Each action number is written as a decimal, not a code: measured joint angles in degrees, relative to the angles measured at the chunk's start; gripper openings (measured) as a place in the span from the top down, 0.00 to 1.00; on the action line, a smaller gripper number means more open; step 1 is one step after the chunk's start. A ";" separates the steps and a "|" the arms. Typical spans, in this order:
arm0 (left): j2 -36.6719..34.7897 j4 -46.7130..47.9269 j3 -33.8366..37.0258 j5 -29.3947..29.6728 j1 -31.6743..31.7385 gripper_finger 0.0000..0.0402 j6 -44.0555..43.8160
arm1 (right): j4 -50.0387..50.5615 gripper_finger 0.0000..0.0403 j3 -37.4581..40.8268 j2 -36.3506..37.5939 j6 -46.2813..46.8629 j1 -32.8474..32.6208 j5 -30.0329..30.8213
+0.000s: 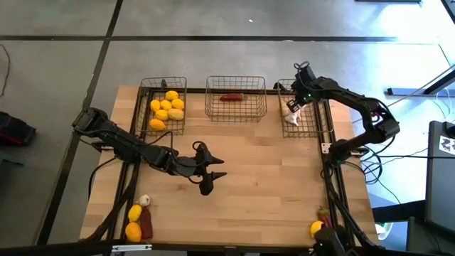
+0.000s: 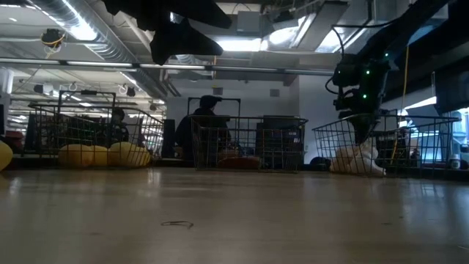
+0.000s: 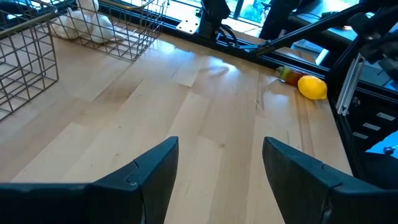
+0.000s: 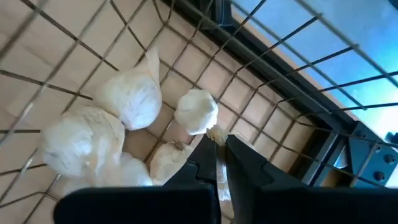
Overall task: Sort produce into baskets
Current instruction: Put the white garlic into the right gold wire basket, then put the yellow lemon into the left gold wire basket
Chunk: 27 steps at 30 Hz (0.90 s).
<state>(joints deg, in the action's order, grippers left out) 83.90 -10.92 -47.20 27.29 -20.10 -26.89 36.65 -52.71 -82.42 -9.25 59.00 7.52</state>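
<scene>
Three wire baskets sat in a row along the far edge of the table point(image 1: 242, 163). Left basket point(image 1: 163, 105) held a pile of lemons point(image 1: 168, 109). Middle basket point(image 1: 236, 98) held one red chili point(image 1: 231, 97). Right basket point(image 1: 302, 110) held several garlic bulbs point(image 4: 127, 99).

Right gripper point(image 4: 221, 144) hung inside the right basket, just above the garlic, jaws pinched nearly together. A small garlic bulb point(image 4: 196, 111) sat right at the fingertips, touching or almost touching; could not tell whether it was actually gripped. In the low view the gripper reached down over the basket's rim.

Left gripper point(image 1: 211, 168) hovered over bare wood near the table's middle, well apart from all baskets, jaws wide and holding nothing.

Unsorted produce lay at the near edge. Near left corner: one garlic bulb point(image 1: 144, 200), two lemons point(image 1: 134, 212) close together, and a dark red chili point(image 1: 146, 225) just beside them. Near right corner: a lemon point(image 1: 316, 228) with a chili point(image 3: 287, 74) touching it, by the frame post.

In the low view a person point(image 2: 207, 128) showed in the room behind the middle basket.
</scene>
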 joint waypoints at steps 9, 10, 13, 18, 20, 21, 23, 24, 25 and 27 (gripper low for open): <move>0.00 0.00 0.00 -0.01 0.00 0.43 -0.06 | -0.21 0.96 0.00 -2.17 0.19 0.00 0.83; 0.00 0.00 0.00 0.00 0.00 0.43 -0.07 | -0.19 0.95 0.00 -2.18 0.19 0.00 0.97; 0.00 0.00 0.00 -0.02 0.00 0.43 -0.09 | -0.27 0.90 0.00 -2.18 0.17 -0.02 0.97; 0.00 0.00 0.00 -0.02 0.00 0.43 -0.09 | -0.35 0.77 0.00 -2.16 -0.92 -0.02 0.98; 0.00 0.00 0.00 -0.01 0.00 0.43 -0.09 | -0.02 0.73 0.00 -2.10 -1.89 -0.04 0.97; 0.00 0.00 0.00 -0.02 0.00 0.43 -0.09 | 0.40 0.71 -0.03 -1.88 -2.43 -0.12 1.02; 0.00 0.00 0.00 -0.02 0.02 0.43 0.14 | 1.77 0.70 -0.87 -1.01 -3.02 -0.15 1.44; 0.00 0.00 0.00 -0.02 0.02 0.43 0.38 | 2.21 0.70 -1.67 -0.36 -3.04 -0.17 1.66; 0.00 0.00 0.00 -0.02 0.02 0.43 0.62 | 2.65 0.69 -2.49 0.52 -3.04 -0.17 1.74; 0.00 0.06 0.00 -0.02 0.02 0.43 0.71 | 4.05 0.69 -3.70 2.83 -3.01 -0.17 0.04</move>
<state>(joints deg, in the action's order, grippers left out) 83.90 -10.86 -47.20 27.27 -20.08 -26.18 40.70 -56.41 -79.59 -12.26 58.83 7.56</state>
